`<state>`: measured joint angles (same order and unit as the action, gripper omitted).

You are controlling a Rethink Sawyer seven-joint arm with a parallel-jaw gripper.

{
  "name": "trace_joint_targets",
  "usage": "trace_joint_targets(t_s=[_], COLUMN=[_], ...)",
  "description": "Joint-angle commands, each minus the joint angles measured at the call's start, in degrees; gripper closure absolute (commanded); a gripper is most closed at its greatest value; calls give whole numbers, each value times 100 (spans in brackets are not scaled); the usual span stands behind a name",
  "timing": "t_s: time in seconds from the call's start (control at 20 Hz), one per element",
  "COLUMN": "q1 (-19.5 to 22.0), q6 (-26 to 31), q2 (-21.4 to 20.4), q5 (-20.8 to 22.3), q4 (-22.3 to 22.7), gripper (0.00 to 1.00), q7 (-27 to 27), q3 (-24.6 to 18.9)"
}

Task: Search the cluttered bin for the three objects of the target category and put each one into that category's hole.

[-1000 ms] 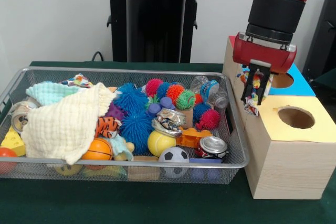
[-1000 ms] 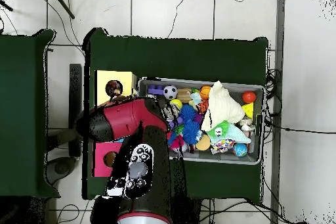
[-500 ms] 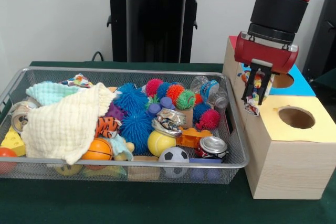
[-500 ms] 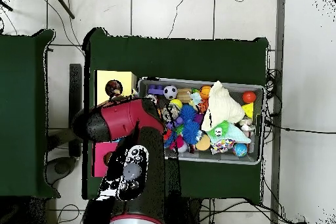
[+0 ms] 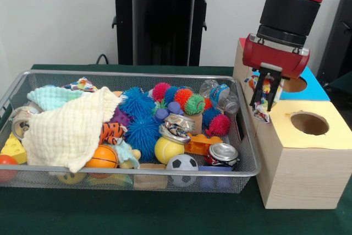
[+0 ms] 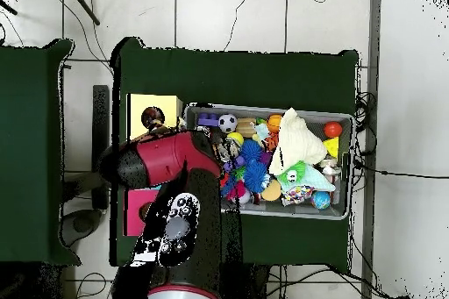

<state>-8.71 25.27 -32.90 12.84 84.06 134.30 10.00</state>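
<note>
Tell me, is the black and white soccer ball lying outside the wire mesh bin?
No, the black and white soccer ball sits inside the wire mesh bin, against its near wall beside a yellow ball.

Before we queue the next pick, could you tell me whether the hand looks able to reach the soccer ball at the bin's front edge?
Probably not yet: the hand is shut on a colourful item over the wooden box. The soccer ball itself lies uncovered.

A green-covered desk (image 5: 165, 216) carries a wire mesh bin (image 5: 33, 177) and, just beside it, a wooden box (image 5: 300, 177).
</note>
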Motion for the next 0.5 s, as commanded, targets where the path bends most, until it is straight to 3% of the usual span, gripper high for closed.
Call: trace_joint_targets(t_s=[0.05,0.5], q1=[327,516], q6=[589,562], q2=[62,20], q5=[88,210], q4=[-234,-252], gripper=[100,100], q7=[-148,-352], q3=[-251,-338])
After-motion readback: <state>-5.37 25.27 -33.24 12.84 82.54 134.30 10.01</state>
